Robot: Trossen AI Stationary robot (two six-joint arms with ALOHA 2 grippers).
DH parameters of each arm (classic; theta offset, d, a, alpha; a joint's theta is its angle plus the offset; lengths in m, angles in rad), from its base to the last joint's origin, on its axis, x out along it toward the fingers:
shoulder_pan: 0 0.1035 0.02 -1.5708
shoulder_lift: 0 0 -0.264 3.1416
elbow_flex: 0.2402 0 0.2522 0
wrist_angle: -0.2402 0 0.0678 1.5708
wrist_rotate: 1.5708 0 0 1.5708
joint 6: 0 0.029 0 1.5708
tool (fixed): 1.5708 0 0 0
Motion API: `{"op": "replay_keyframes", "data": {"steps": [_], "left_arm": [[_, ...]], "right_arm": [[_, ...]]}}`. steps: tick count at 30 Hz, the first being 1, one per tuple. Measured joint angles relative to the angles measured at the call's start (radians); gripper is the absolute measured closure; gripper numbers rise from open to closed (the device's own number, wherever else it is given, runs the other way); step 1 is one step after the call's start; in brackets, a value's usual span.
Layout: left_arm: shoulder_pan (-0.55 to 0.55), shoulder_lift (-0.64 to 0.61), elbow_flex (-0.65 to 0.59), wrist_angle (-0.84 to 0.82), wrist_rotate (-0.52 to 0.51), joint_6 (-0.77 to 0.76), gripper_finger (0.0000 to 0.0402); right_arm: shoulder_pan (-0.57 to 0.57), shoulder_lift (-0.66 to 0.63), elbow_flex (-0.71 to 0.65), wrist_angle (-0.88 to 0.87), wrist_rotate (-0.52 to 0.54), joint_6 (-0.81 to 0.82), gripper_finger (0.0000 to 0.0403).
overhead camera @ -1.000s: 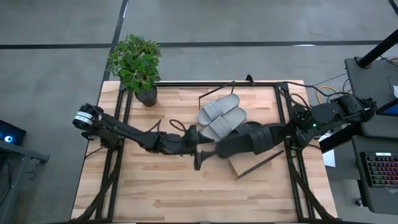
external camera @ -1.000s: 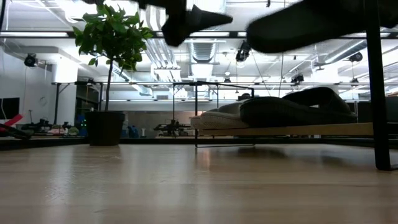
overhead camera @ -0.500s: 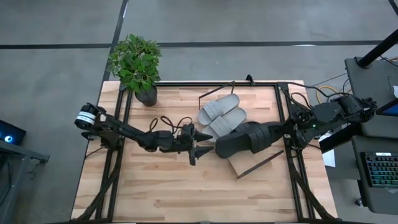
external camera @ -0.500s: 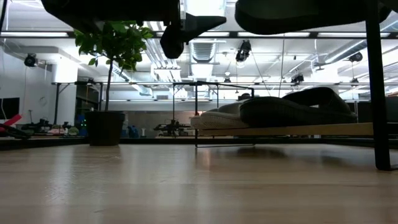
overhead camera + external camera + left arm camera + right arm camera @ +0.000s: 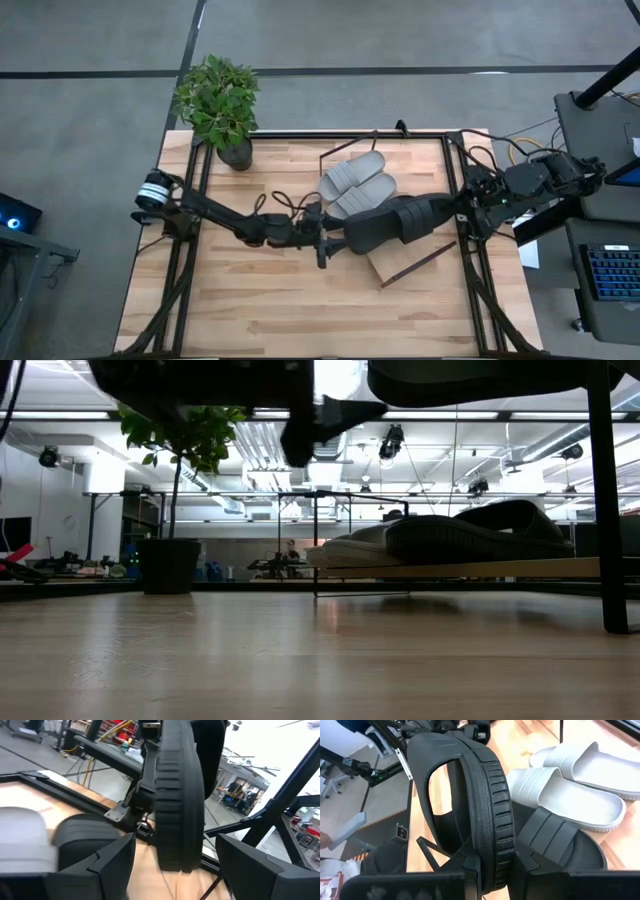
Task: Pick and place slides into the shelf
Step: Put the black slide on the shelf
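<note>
Right pincer (image 5: 492,865) clenched on black slide (image 5: 470,810), held on edge above the shelf (image 5: 385,268); its long axis points at the spread, empty left pincer (image 5: 175,870).

You have a black slide (image 5: 480,815) at the centre of the right wrist frame, its sole edge ribbed. To its right lie two light grey slides (image 5: 580,785), matt and plain, and a second black slide (image 5: 560,845) with a grooved strap at lower right. In the high view's upper left the potted plant (image 5: 217,100) is green in a dark pot; the slatted tabletop (image 5: 260,300) is pale wood.
</note>
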Motion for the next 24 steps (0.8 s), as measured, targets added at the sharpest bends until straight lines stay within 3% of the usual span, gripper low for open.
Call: {"op": "replay_keyframes", "data": {"steps": [6, 16, 20, 24], "left_arm": [[0.003, 0.053, 0.084, 0.010, 0.018, 0.033, 0.0141], [0.010, 0.053, 0.068, 0.001, 0.021, 0.053, 0.0150], [0.015, 0.053, 0.067, 0.000, 0.021, 0.056, 0.0201], [0.021, 0.052, 0.074, 0.001, 0.021, 0.064, 0.0295]], "right_arm": [[0.000, 0.004, 0.000, 0.000, 0.000, 0.001, 0.0362], [0.000, 0.001, 0.000, -0.004, 0.000, 0.008, 0.0362], [0.000, 0.004, 0.000, -0.003, 0.000, 0.008, 0.0362], [0.000, 0.006, 0.000, -0.003, -0.003, 0.008, 0.0363]]}}
